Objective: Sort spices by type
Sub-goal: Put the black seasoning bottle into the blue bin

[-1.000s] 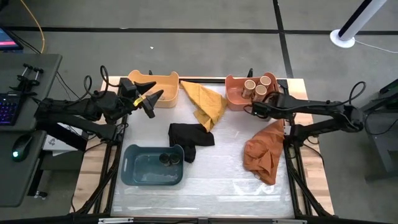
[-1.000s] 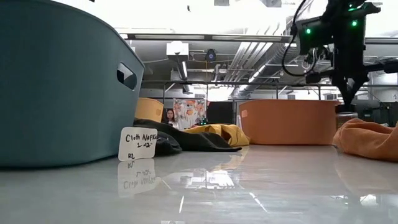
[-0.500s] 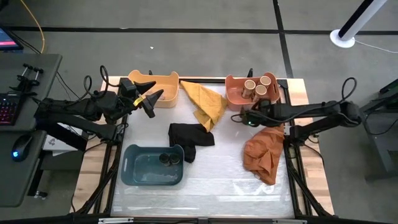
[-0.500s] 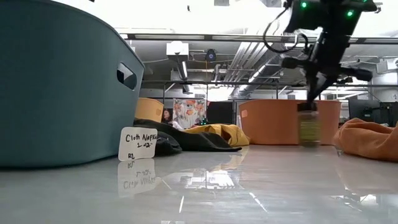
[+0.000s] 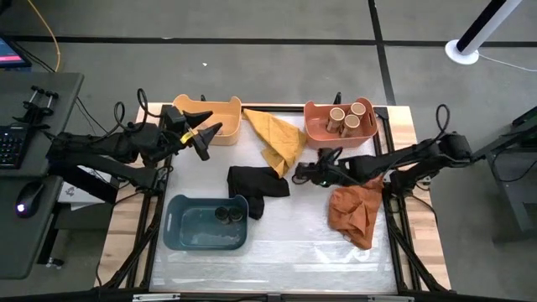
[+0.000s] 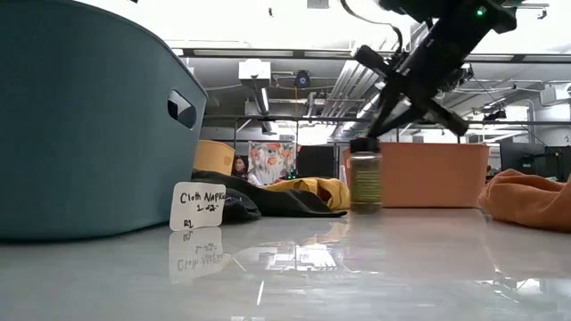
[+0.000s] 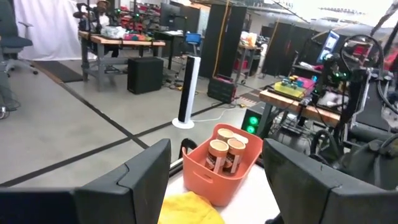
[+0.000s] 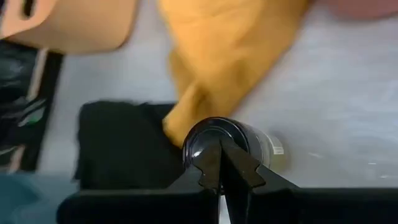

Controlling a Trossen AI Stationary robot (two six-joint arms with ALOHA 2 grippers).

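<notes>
My right gripper (image 5: 307, 174) has its jaws clamped on a dark-lidded spice jar (image 6: 365, 181) near the surface's centre, at 3 o'clock from the black cloth (image 5: 256, 181). My left gripper (image 5: 204, 131) waits with jaws wide apart and empty, at the yellow bin (image 5: 220, 110) toward 11 o'clock.

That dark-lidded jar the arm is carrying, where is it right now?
In the high view the dark-lidded jar is near the table's middle, held in the right gripper, between the black cloth and the orange cloth.

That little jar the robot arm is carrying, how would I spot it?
Find the salmon bin at the table's back right. Just in front of it, the right gripper holds a dark-lidded jar beside the black cloth. The bin's three jars have tan lids.
</notes>
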